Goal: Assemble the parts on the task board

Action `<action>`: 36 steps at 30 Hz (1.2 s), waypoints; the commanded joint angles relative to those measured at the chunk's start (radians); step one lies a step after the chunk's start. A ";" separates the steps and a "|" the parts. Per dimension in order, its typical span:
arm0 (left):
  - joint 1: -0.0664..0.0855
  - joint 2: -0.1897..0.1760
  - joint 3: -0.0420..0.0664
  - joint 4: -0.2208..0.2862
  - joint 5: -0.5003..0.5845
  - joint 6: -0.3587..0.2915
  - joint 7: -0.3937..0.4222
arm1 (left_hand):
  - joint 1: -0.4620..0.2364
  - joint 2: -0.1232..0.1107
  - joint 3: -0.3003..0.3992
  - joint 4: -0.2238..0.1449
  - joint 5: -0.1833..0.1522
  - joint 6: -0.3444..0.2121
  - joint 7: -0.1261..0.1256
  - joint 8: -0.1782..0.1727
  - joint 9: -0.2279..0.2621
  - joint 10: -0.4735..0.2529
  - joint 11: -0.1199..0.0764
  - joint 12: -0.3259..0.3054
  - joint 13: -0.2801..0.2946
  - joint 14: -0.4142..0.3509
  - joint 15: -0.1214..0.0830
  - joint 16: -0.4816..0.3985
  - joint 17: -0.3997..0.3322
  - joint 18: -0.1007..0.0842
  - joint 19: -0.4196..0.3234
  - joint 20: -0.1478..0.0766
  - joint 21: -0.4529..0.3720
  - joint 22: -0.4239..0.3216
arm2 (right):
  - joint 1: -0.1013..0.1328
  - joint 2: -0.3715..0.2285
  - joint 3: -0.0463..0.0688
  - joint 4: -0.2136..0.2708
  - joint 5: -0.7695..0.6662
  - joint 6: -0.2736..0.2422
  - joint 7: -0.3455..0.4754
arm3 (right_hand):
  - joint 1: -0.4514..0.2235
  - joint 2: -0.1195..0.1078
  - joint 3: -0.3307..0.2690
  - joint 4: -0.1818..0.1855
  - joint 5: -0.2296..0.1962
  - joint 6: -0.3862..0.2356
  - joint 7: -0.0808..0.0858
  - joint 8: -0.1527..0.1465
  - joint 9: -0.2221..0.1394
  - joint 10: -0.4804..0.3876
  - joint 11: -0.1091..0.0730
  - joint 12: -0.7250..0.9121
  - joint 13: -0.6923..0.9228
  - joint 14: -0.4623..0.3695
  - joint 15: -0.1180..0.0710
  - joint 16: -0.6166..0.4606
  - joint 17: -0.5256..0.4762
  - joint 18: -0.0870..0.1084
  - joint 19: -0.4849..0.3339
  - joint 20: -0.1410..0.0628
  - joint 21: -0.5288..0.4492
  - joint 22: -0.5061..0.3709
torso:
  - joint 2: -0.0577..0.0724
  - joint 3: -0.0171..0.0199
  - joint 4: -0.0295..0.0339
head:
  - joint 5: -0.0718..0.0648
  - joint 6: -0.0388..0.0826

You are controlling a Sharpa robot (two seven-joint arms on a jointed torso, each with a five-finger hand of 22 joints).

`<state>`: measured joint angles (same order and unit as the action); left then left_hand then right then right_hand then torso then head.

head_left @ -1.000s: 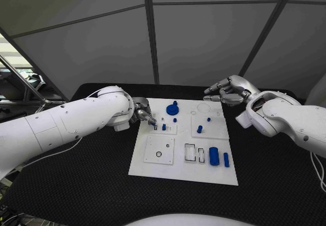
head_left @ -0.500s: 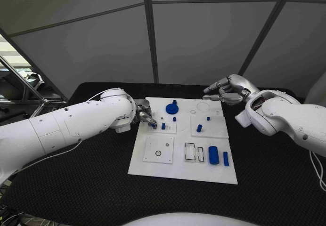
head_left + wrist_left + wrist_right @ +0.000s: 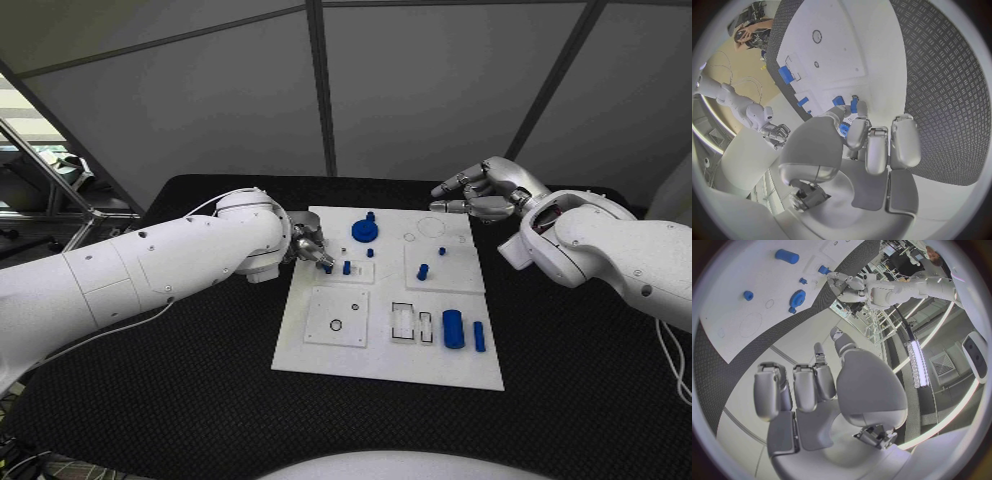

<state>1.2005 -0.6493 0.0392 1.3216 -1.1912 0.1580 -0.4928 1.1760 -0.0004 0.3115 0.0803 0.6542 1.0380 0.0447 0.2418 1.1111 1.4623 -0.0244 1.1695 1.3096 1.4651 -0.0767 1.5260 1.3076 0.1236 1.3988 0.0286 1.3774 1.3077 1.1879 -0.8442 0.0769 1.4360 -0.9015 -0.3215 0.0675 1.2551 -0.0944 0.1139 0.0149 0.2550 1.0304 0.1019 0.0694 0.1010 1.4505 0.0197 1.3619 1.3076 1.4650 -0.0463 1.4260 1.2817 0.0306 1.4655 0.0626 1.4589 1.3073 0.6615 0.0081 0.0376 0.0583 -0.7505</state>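
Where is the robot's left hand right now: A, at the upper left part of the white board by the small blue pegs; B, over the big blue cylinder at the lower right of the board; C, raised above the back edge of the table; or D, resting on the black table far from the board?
A: the left hand sits at the white board's upper left, its fingertips at a small blue peg.

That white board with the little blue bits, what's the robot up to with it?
It is fitting small blue parts into the task board. The left robot hand pinches a small blue peg at the board's far left section. The right robot hand hovers with nothing in it, past the far right corner. More blue parts lie on the board.
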 commanded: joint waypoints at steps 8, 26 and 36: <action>0.000 0.005 -0.003 -0.001 -0.010 0.029 -0.010 | -0.005 0.008 0.145 -0.141 0.005 0.005 -0.002 0.005 0.001 0.003 -0.003 0.004 0.134 0.095 -0.008 0.005 0.227 -0.059 0.007 0.000 0.003 0.030 | 0.002 0.002 0.001 0.000 0.000 0.008 0.006 | -0.005 0.003 0.000 0.002 0.005 0.002 0.002 -0.004 0.001 -0.003 0.000 -0.002 0.034 0.047 -0.007 -0.001 0.003 0.015 0.006 -0.005 -0.005 0.054 | 0.001 -0.0001 -0.0005 | -0.003 0.002; 0.000 0.014 -0.004 -0.010 -0.010 0.069 -0.017 | -0.007 0.006 0.146 -0.143 0.007 0.006 -0.002 0.008 0.004 0.003 -0.004 0.001 0.133 0.096 -0.008 0.007 0.229 -0.058 0.004 0.000 0.000 0.027 | 0.002 0.004 0.001 -0.001 -0.001 0.010 0.006 | -0.005 0.003 0.000 0.002 0.005 0.002 0.002 -0.004 0.001 -0.003 0.000 -0.002 0.034 0.047 -0.007 -0.001 0.003 0.015 0.006 -0.005 -0.005 0.054 | 0.000 0.0000 0.0003 | -0.001 -0.002; 0.000 0.032 -0.006 -0.034 -0.010 0.074 -0.012 | -0.069 0.011 0.104 -0.091 -0.201 0.011 -0.016 0.019 0.023 0.009 -0.011 -0.001 0.130 0.096 -0.013 0.009 0.231 -0.058 0.005 -0.002 -0.002 0.030 | 0.002 0.004 0.001 0.000 -0.001 0.010 0.006 | -0.005 0.003 0.000 0.002 0.005 0.002 0.002 -0.004 0.001 -0.003 0.000 -0.002 0.034 0.047 -0.007 -0.001 0.003 0.015 0.006 -0.005 -0.005 0.054 | 0.000 0.0003 -0.0010 | -0.003 -0.005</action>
<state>1.2042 -0.6202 0.0371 1.2905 -1.1999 0.2010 -0.5035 1.1144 0.0125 0.3776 0.0230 0.4654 1.0486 0.0363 0.2563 1.1337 1.4682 -0.0297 1.1694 1.3097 1.4657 -0.0845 1.5299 1.3076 0.1235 1.3987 0.0287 1.3773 1.3075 1.1878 -0.8406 0.0768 1.4342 -0.9016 -0.3174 0.0675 1.2551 -0.0944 0.1138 0.0149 0.2550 1.0304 0.1019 0.0695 0.1010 1.4505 0.0197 1.3619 1.3076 1.4650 -0.0463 1.4260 1.2835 0.0306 1.4655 0.0626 1.4589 1.3073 0.6620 0.0081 0.0376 0.0568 -0.7542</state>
